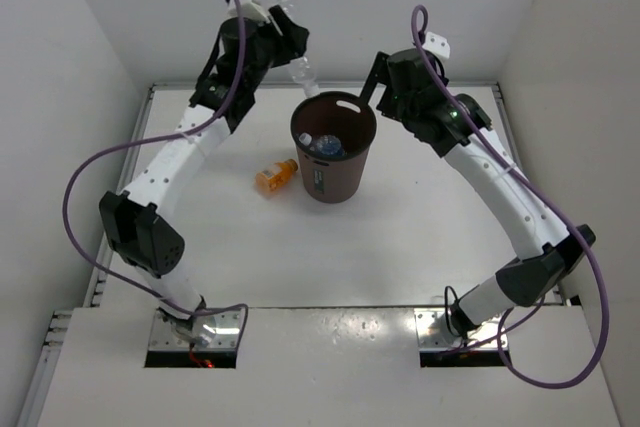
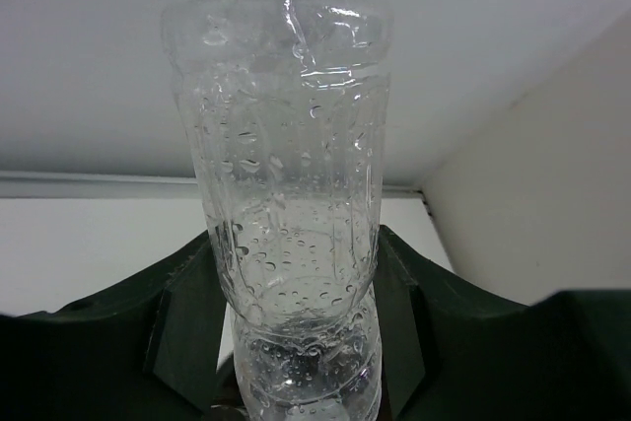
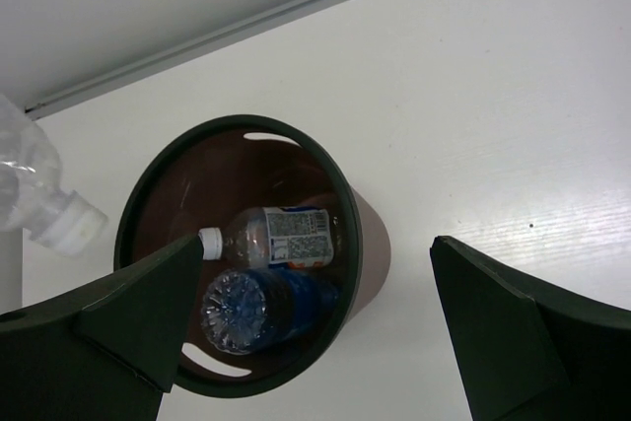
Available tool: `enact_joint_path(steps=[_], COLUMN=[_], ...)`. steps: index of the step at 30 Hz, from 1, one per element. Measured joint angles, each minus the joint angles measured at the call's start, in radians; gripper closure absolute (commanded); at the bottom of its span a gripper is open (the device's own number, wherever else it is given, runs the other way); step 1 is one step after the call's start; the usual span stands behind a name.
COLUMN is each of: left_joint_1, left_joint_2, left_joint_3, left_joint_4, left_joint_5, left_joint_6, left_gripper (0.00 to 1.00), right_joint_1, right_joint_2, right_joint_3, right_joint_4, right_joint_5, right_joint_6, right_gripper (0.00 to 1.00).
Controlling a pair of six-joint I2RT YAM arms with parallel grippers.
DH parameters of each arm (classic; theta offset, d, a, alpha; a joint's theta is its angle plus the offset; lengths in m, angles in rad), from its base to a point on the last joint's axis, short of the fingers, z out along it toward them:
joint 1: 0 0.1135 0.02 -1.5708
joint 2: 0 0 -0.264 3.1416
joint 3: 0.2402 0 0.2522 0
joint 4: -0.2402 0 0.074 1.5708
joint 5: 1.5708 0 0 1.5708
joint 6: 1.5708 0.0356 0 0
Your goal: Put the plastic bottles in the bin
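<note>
Plain clear plastic bottle (image 2: 286,194): clamped in your left tool (image 2: 296,332), with the dark fingers (image 2: 187,313) tight on both sides of the body and droplets inside. The top view has it up off the worktop (image 1: 420,247), cap end down, just behind and left of the rim of the round dark brown plastic bin (image 1: 345,179). As far as I can tell it is beside the opening, not over it.

Inside the bin, the blue-labelled clear bottle (image 3: 261,305) and the white-labelled clear bottle (image 3: 281,236) lie side by side at the bottom. The short orange plastic bottle (image 1: 277,177) lies on its side on the worktop just left of the bin, untouched.

Your right tool (image 3: 315,342) hangs near the bin's right rear, fingers wide apart, holding nothing.

Progress: two of four are in. The third is in the air and likely needs a short carry over the opening, then a release. The orange one is left to pick.
</note>
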Motion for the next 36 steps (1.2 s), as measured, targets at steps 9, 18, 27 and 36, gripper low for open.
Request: enact_joint_path(steps=[9, 18, 27, 36], left_joint_1=[-0.176, -0.265, -0.272, -0.268], left_joint_2=[0.035, 0.131, 0.135, 0.135], left_joint_3=[0.004, 0.004, -0.043, -0.068], left_joint_4=[0.019, 0.032, 0.103, 0.114], left_joint_5=[-0.007, -0.071, -0.103, -0.185], left_joint_6=[0.098, 0.156, 0.195, 0.241], left_gripper=[0.74, 0.64, 0.0, 0.0], right_joint_1=[-0.007, -0.011, -0.011, -0.017], right_joint_2=[-0.005, -0.05, -0.18, -0.195], right_joint_3=[-0.011, -0.017, -0.032, -0.05], right_joint_4=[0.004, 0.002, 0.005, 0.008], right_joint_5=[0.003, 0.038, 0.134, 0.155], right_joint_6=[0.0, 0.0, 0.008, 0.008], right_gripper=[0.0, 0.0, 0.0, 0.0])
